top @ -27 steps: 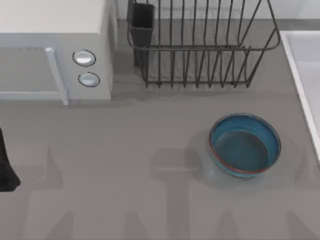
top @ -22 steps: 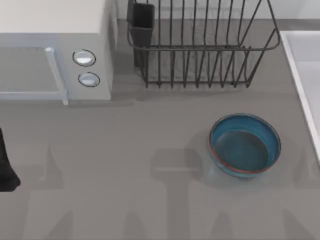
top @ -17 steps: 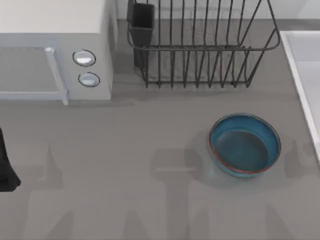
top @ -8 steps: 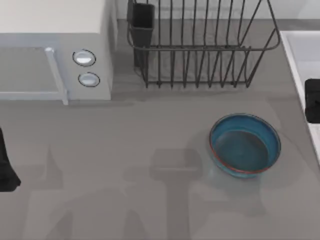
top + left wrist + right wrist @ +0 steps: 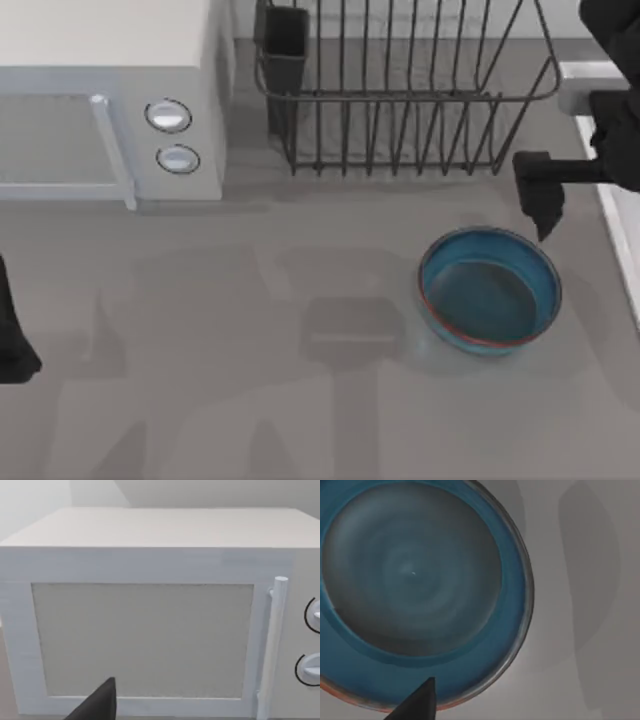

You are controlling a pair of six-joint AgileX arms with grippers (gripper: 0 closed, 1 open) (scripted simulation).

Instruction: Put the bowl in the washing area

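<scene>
Top view puts my right gripper (image 5: 545,215) at the table's right side, a matte black shape hanging between the dish rack (image 5: 400,95) and the bowl (image 5: 489,290), with its one visible finger pointing down toward the bowl's far rim. I see only that dark blade and the boxy body behind it, so I cannot tell whether the fingers are spread or closed. The bowl sits upright on the flat grey table (image 5: 250,350), right of centre and just in front of the rack. It is round and glossy blue, with a thin reddish-orange line running around its outer wall and a duller teal hollow inside. The washing area (image 5: 600,120) lies at the right edge: a pale, smooth basin with a raised light rim, near the bowl but apart from it. The rack is thin dark wire, its upright bars evenly spaced, with a small dark box-shaped holder at its left end.

Right wrist view looks straight down into the bowl (image 5: 415,590); the inside shows faint concentric rings, the rim is broad and smooth, and a sliver of the orange line shows at its edge. A black pointed fingertip (image 5: 417,702) crosses in front of it.

My left arm (image 5: 10,330) is parked at the table's left edge. Left wrist view faces a white boxy microwave (image 5: 145,630) with a flat grey door panel, a slim bar handle and two round knobs, with what seems to be one dark fingertip (image 5: 100,705) in front
</scene>
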